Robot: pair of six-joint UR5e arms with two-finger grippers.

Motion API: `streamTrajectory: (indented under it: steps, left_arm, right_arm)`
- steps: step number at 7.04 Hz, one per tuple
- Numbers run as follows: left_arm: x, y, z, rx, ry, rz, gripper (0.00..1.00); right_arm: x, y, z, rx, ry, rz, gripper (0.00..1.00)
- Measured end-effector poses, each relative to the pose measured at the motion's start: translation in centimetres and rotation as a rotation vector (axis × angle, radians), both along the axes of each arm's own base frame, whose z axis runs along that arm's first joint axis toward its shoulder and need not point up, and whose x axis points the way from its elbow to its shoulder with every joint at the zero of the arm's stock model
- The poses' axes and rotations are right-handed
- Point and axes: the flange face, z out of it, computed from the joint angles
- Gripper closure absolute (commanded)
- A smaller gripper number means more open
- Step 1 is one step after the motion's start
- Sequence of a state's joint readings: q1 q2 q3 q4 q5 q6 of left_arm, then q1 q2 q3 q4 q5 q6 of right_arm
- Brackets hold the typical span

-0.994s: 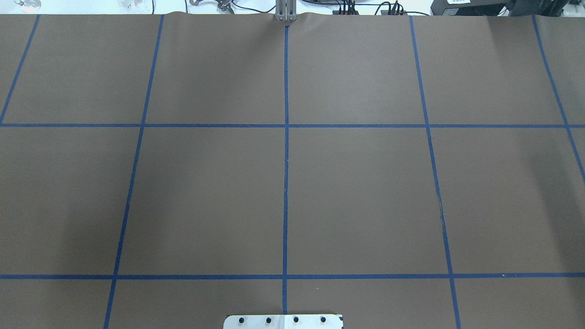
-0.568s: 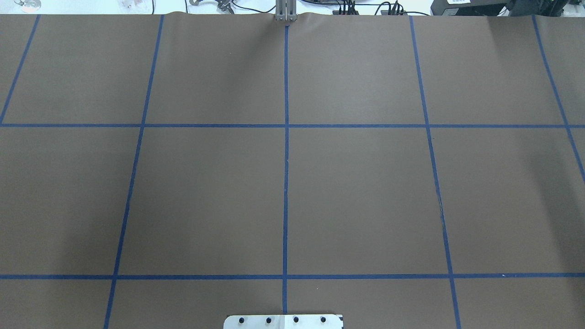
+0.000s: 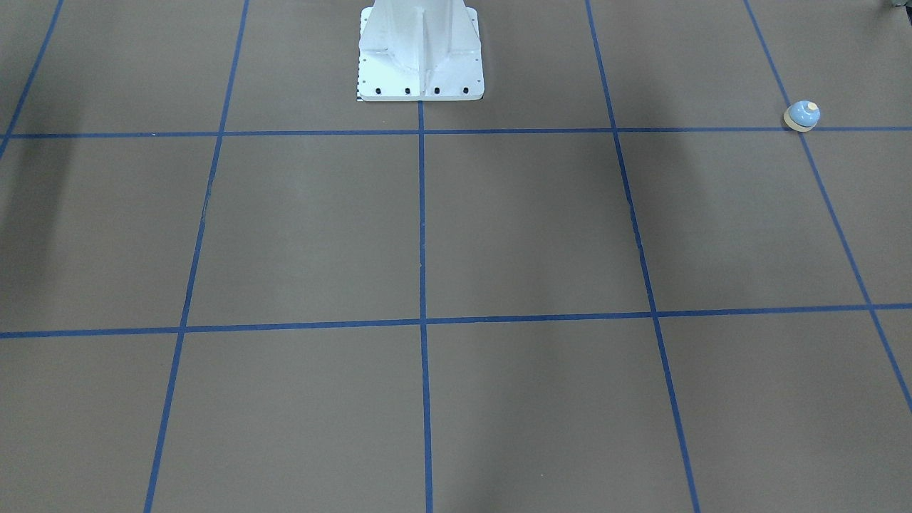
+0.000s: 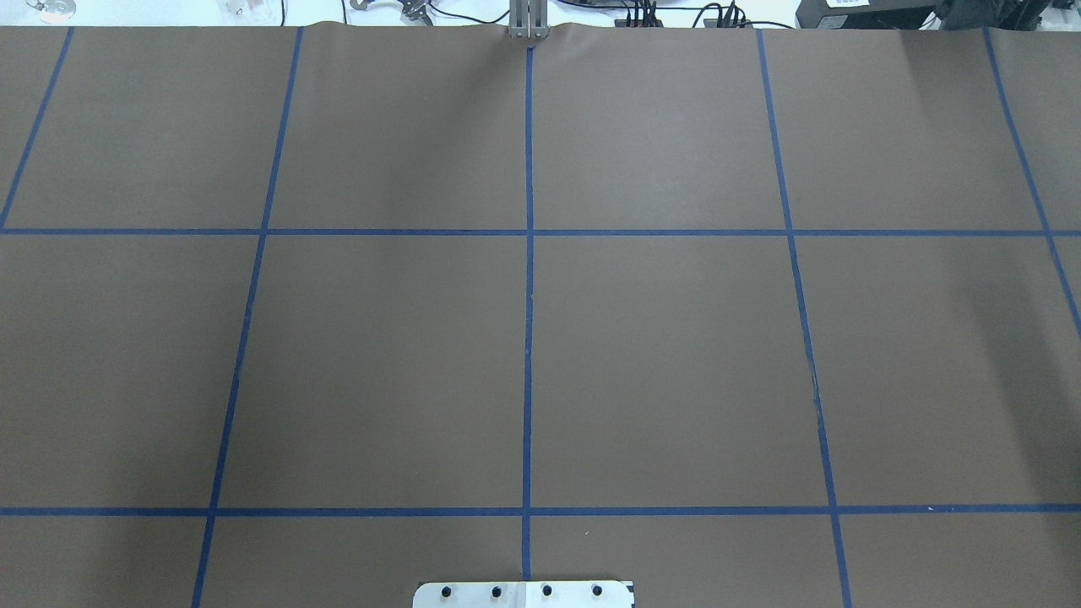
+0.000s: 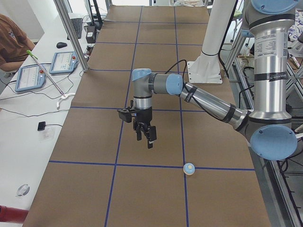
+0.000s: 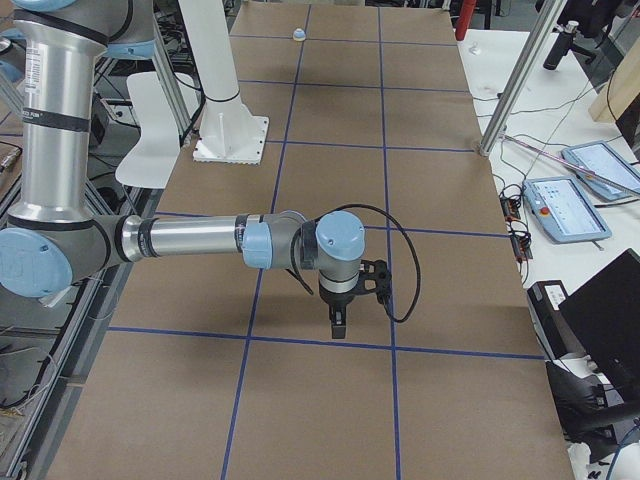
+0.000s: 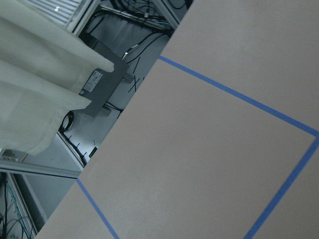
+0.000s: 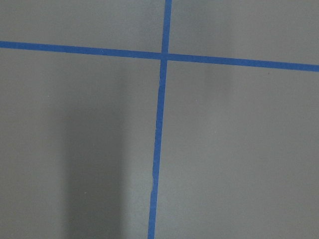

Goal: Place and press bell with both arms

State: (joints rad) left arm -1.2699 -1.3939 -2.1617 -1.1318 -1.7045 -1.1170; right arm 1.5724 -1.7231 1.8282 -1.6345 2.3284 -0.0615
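Left claw (image 5: 145, 141) hovers apart from the bell (image 5: 189, 168); overhead view unchanged.

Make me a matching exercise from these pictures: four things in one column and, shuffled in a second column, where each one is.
Things:
1. bell
2. pedestal
3. left gripper
4. nearest tablet

Places:
A. on the white side bench
B. hanging above the brown table
C. on the table, where two blue tape lines meet
D. standing at the end of the centre tape line, on the robot's side

Pairs: 1-C, 2-D, 3-B, 4-A.
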Motion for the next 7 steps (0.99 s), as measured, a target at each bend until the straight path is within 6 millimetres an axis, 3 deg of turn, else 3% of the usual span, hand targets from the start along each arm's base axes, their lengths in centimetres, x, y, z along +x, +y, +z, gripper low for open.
streamTrajectory:
  steps: [2,5,7]
  left_arm:
    - [3.1,3.6,1.6,-0.066,-0.081,-0.195,0.00]
    - [12.4,7.9,3.1,-0.124,-0.200,-0.392,0.00]
    - [16.9,10.4,4.0,-0.135,-0.275,-0.513,0.00]
  right_arm:
    - [-0.1,0.3,-0.5,0.006,-0.012,0.000,0.00]
    - [-0.1,0.1,-0.5,0.006,-0.014,0.001,0.00]
    - [-0.1,-0.1,-0.6,0.006,-0.011,0.000,0.00]
